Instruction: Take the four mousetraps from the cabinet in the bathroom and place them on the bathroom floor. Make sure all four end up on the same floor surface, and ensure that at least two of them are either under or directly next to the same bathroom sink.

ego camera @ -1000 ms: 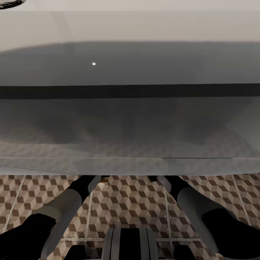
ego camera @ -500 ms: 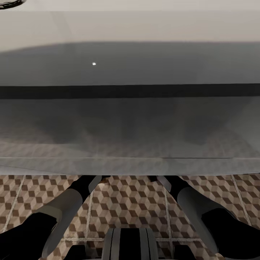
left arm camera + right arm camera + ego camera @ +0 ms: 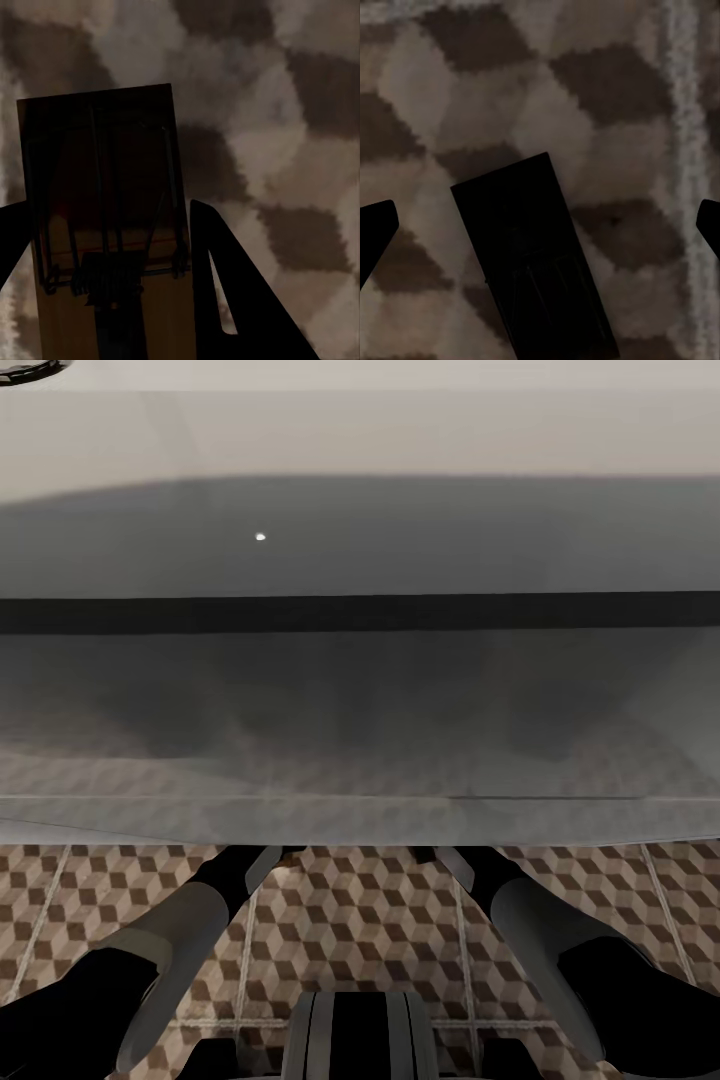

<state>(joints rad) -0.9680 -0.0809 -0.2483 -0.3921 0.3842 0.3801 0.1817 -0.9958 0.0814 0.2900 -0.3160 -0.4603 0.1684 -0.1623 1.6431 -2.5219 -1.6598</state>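
Head view: both arms reach under the white vanity [image 3: 360, 700] above the tiled floor [image 3: 350, 920].
Left tool [image 3: 112, 247] is clamped on a mousetrap [image 3: 105, 187]; right tool [image 3: 540, 225], fingers apart, hangs over another trap [image 3: 532, 255] on the floor.

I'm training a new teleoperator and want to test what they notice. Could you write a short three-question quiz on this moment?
1. True or false: the left gripper has a finger against each long side of a flat tan wooden mousetrap with dark wire.
2. Multiple choice: the second mousetrap, a dark flat rectangle in the right wrist view, lies on A) the cube-patterned brown and beige tiled floor, B) an open drawer, C) a bathtub rim.
3. Fill in: the right gripper is ____, its fingers well clear of that trap.

Key: 1 true; 2 A; 3 open.
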